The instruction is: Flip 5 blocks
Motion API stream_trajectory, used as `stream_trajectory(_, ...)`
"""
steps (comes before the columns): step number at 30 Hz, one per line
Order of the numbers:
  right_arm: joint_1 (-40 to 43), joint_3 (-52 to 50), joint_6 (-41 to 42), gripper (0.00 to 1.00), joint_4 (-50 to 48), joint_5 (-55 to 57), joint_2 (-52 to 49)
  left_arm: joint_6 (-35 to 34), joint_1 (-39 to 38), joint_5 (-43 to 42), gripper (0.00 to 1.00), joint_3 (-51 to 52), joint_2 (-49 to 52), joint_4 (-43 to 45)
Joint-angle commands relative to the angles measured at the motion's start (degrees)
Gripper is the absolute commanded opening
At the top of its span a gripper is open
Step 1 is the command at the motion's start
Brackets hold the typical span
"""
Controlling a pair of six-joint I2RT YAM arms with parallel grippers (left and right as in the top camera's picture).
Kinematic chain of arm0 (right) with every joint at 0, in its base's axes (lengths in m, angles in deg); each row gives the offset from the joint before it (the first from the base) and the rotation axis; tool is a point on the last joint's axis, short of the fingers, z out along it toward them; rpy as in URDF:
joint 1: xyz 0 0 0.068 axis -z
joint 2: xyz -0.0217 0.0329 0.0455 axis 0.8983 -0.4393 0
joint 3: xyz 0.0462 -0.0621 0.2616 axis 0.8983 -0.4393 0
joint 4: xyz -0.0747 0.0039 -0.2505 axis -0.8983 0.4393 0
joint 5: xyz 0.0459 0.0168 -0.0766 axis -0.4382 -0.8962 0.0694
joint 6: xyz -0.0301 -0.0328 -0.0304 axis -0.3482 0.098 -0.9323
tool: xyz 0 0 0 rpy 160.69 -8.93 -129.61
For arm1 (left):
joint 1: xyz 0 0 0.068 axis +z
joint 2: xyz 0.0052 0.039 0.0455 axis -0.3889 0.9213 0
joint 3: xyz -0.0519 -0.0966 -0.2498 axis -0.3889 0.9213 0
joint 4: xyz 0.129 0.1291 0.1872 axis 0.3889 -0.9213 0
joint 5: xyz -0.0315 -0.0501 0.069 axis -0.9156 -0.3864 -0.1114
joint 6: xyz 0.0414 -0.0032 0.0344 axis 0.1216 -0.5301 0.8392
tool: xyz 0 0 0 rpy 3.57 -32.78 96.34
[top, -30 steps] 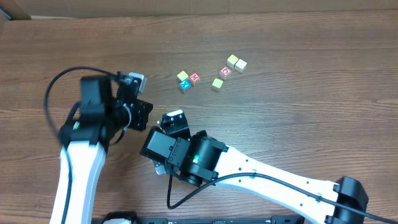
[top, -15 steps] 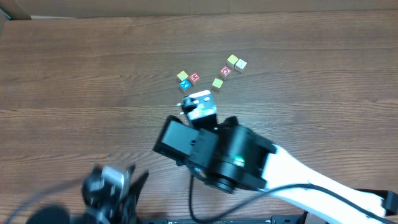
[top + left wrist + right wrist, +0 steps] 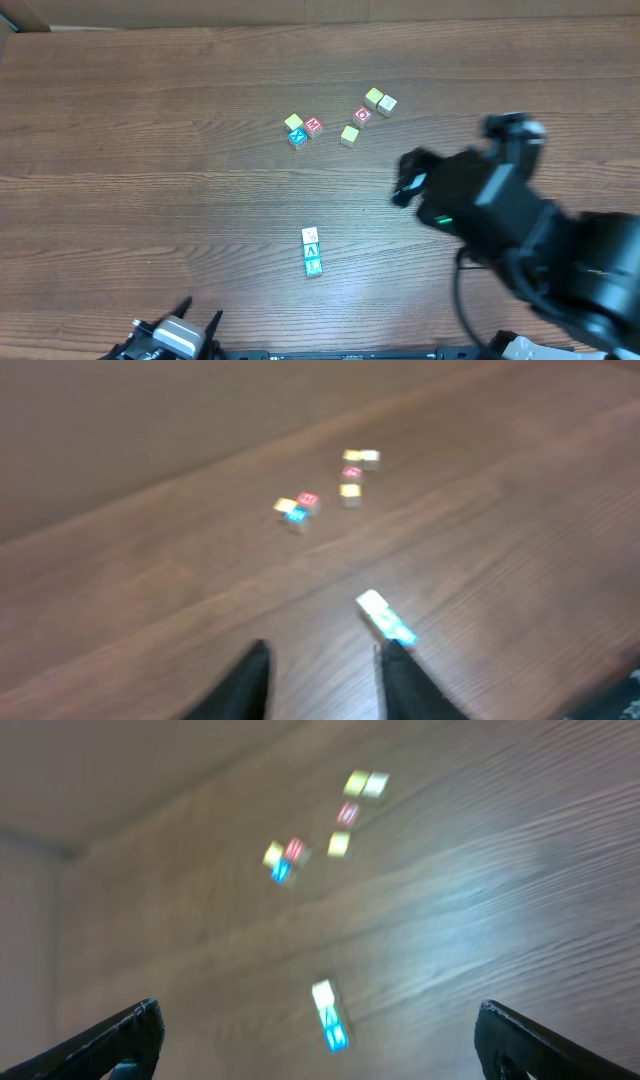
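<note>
A row of three blocks (image 3: 312,251) lies end to end on the table (image 3: 150,120) just below centre in the overhead view: a white one at its 12 o'clock end, two teal ones behind it. Toward 12 o'clock, well apart from the row, sit a trio (image 3: 300,128) of yellow, red and blue cubes and, at its 3 o'clock, a group of four (image 3: 362,114) in yellow, cream, red and yellow. The letters are too small to read, and both wrist views smear the cubes into coloured streaks.

Only the top of the left arm (image 3: 175,335) shows, cut off at the 7 o'clock edge. The left claw (image 3: 325,680) hangs above bare wood with its fingers (image 3: 250,685) partly spread and nothing between them; the row lies at its 1 o'clock.

The right arm (image 3: 520,220) fills the 3 to 5 o'clock side, large and blurred, clear of every block. The right claw (image 3: 318,1010) is spread wide and holds nothing, its fingertips (image 3: 115,1040) showing only in the bottom corners.
</note>
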Motion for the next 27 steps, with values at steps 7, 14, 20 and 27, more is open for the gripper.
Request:
stream_trajectory(7,7.8,1.5,-1.3,1.0,-0.1,3.0,3.4,0.7,-0.4,6.2,1.0,-0.7,0.2,1.0)
stream_trajectory(14,7.8,1.4,-1.3,1.0,-0.1,3.0,3.2,0.7,-0.4,6.0,1.0,-0.7,0.2,-2.2)
stream_trajectory(20,7.8,1.4,-1.3,1.0,-0.1,3.0,3.2,0.7,-0.4,6.0,1.0,-0.7,0.2,-2.2)
stream_trajectory(27,7.8,1.4,-1.3,1.0,-0.1,3.0,3.2,0.7,-0.4,5.3,1.0,-0.7,0.2,-2.3)
